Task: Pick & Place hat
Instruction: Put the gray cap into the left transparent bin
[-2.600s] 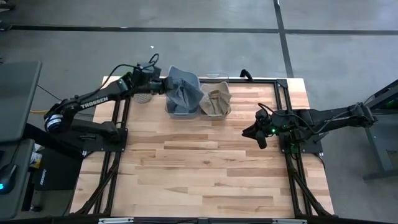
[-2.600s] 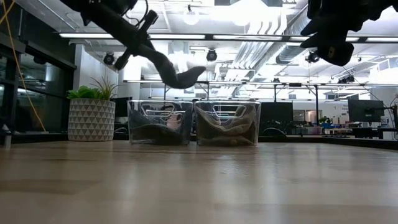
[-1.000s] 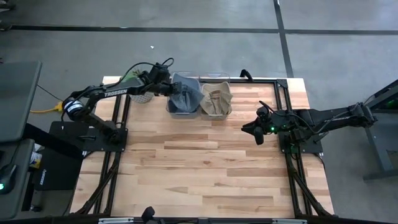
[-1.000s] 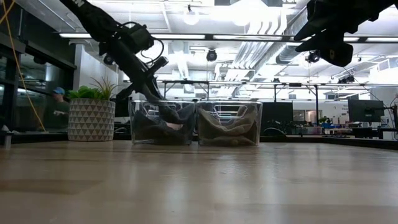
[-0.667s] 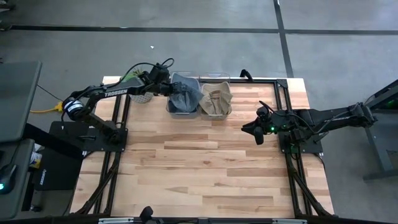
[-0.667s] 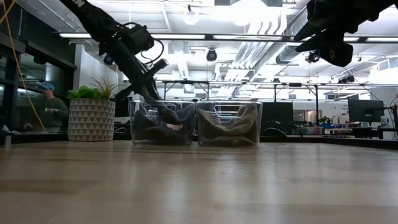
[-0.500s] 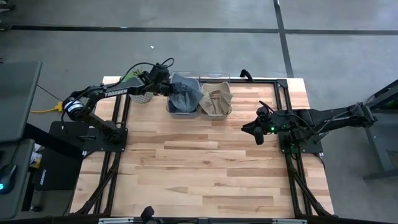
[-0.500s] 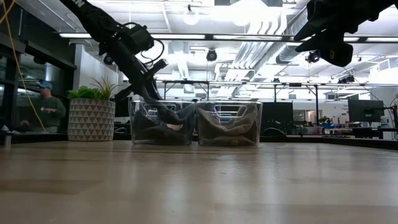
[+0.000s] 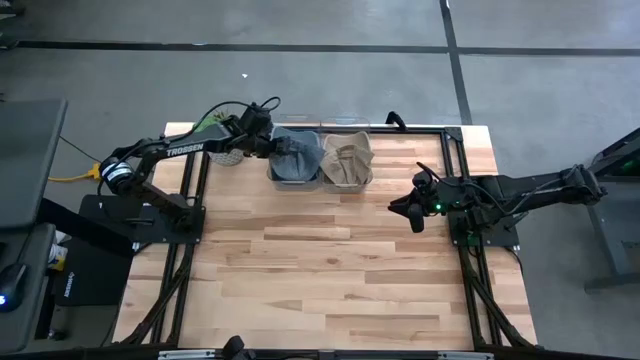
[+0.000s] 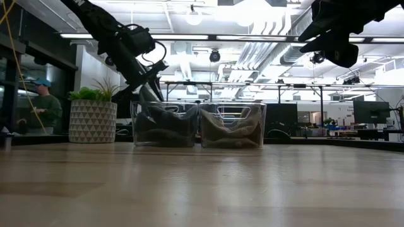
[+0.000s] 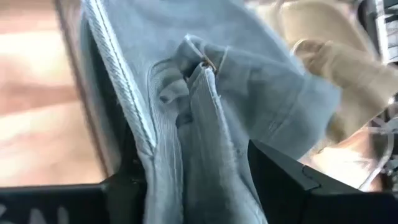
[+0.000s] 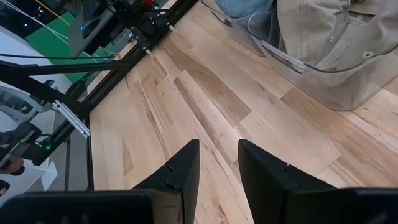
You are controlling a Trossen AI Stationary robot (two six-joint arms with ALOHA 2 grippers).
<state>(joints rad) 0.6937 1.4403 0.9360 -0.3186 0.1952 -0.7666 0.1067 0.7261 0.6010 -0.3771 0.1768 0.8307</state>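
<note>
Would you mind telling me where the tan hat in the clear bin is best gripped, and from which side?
Probably from above, pinching a raised fold of the crumpled tan hat: its clear bin walls off every side, leaving only the top open.

Lighting was even overhead in the high view; wood surface (image 9: 330,260) was evenly lit with no hard shadows, only soft ones under the arms. Low view was backlit: ceiling light strips (image 10: 208,36) were blown out, arms read as near silhouettes, and the near surface was soft and out of focus. Left wrist view was heavily blurred, the blue-grey fabric (image 11: 211,124) too close to focus. Right wrist view was bright and sharp on the planks, with glare on the clear bin (image 12: 311,62) rim.
</note>
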